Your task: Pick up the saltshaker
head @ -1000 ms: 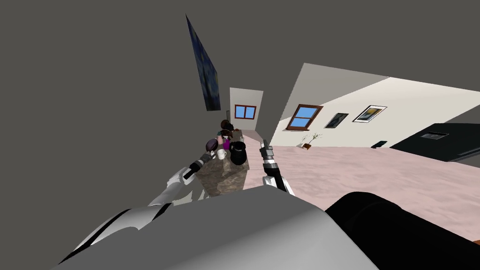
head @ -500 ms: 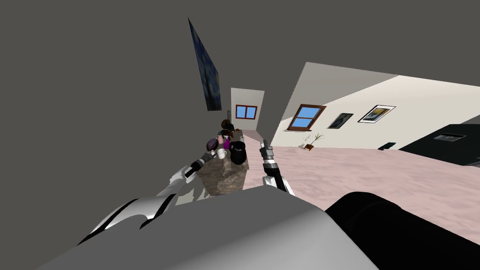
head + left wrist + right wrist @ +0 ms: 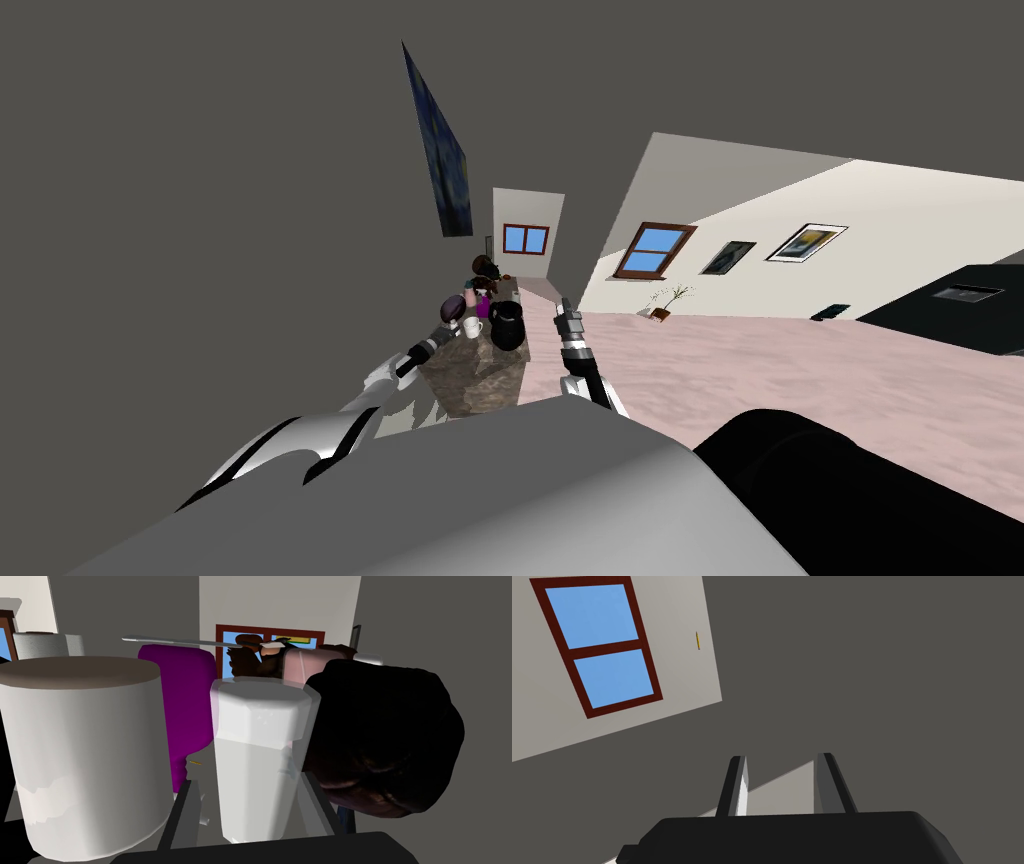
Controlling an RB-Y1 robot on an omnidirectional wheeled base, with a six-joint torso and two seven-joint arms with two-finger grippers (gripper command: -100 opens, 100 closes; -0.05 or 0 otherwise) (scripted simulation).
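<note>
Saltshaker (image 3: 260,766) stood on the bench (image 3: 472,385), between the left gripper's (image 3: 247,783) open fingers and not yet clamped. A mug (image 3: 85,756) crowded one side. Best to close squarely on its body, then lift straight up. The right gripper (image 3: 564,308) hung open, idle.

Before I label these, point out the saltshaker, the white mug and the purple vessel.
saltshaker (image 3: 260,766): left wrist view, middle of its body.
white mug (image 3: 85,756): left wrist view, its side wall.
purple vessel (image 3: 187,701): left wrist view, its wide upper part.
</note>
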